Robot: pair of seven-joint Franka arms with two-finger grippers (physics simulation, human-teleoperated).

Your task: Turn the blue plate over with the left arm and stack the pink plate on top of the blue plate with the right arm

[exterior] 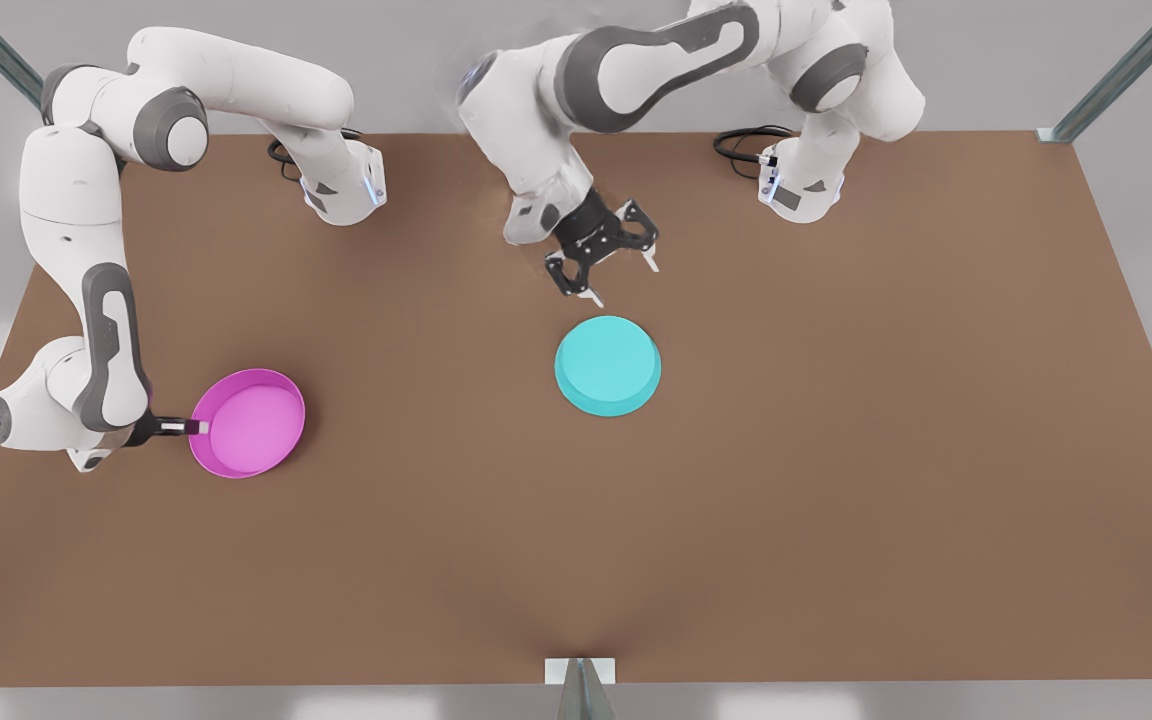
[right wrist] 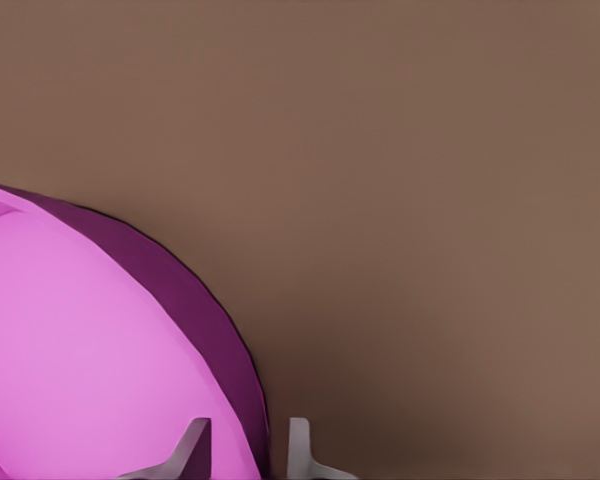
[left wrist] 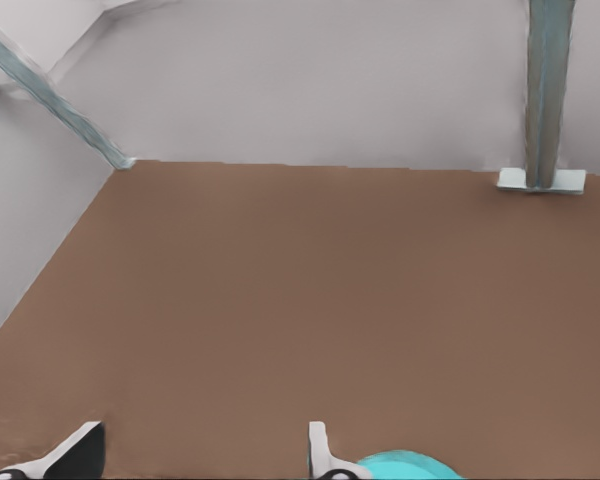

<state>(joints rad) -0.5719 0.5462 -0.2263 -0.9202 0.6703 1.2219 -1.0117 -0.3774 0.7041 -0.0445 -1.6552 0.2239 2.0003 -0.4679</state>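
The blue plate (exterior: 608, 365) lies in the middle of the table with its flat underside up; its edge (left wrist: 405, 466) peeks in beside one finger in the left wrist view. My left gripper (exterior: 624, 281) (left wrist: 200, 452) hangs open just behind it, holding nothing. On the front view's left sits the pink plate (exterior: 248, 422) (right wrist: 70, 360), inside facing up. My right gripper (exterior: 191, 427) (right wrist: 248, 452) reaches in from that side and is shut on the pink plate's rim, one finger inside and one outside.
The brown table (exterior: 836, 450) stretches wide toward the front view's right and its near edge. Metal frame posts (exterior: 581, 690) stand at the front edge and back corners. Both arm bases (exterior: 346, 190) sit along the far edge.
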